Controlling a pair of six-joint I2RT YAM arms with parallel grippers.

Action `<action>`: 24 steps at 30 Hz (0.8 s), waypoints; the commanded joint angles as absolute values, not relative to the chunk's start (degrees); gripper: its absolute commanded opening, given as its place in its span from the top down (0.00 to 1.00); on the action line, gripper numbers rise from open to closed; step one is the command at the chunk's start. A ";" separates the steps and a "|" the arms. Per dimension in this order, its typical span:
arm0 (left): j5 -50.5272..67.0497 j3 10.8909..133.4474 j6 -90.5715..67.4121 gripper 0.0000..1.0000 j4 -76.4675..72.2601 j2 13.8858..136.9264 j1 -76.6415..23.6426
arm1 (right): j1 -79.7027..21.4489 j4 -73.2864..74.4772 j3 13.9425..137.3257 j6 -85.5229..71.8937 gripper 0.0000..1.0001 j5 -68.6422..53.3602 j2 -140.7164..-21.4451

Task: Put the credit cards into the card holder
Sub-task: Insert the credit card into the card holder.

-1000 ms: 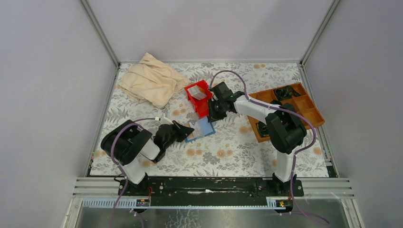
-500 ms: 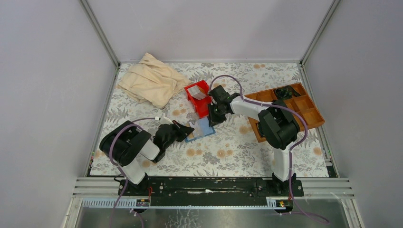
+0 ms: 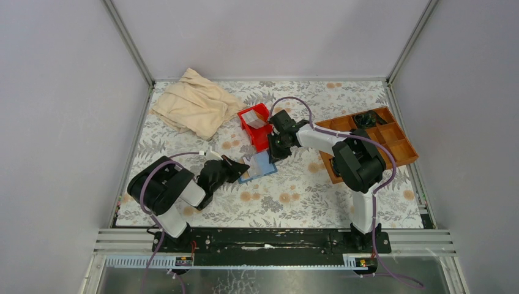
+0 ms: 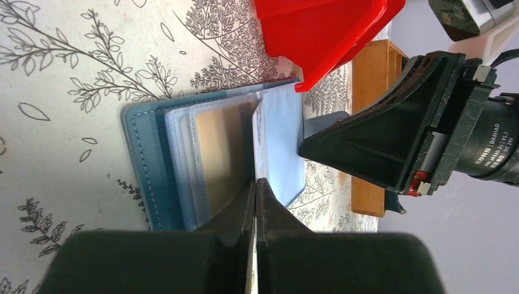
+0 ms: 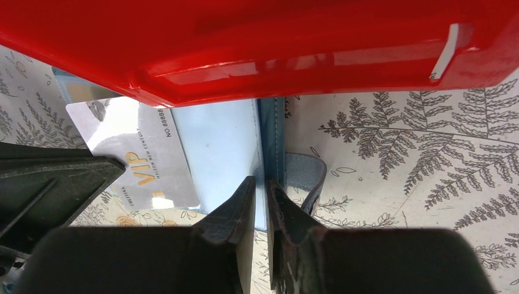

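Above the card holder, left pincer pinches a credit card; right pincer grips the holder.

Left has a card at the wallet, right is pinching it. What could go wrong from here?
The credit card in the left gripper lies over the slots of the card holder; it may skid across instead of entering. The right gripper pinches only the holder's thin edge, so a push might pull it free. The red bin sits right beside both grippers; either could nudge it.
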State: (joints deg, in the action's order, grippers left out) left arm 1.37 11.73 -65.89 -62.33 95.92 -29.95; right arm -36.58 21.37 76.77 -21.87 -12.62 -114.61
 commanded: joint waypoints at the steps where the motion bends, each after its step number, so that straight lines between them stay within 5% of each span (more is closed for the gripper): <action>1: -0.40 11.76 -65.40 1.00 -62.54 98.07 -30.08 | -37.09 23.39 76.91 -21.62 0.82 -11.10 -116.18; 24: -4.94 13.20 -69.25 1.00 -55.97 98.86 -30.67 | -37.09 23.82 76.51 -21.10 0.82 -10.96 -116.55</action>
State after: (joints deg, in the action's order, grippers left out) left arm -2.24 12.67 -70.13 -60.58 97.01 -30.39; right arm -36.58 21.41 76.77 -21.82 -12.60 -114.63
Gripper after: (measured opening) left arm 0.012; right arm 0.181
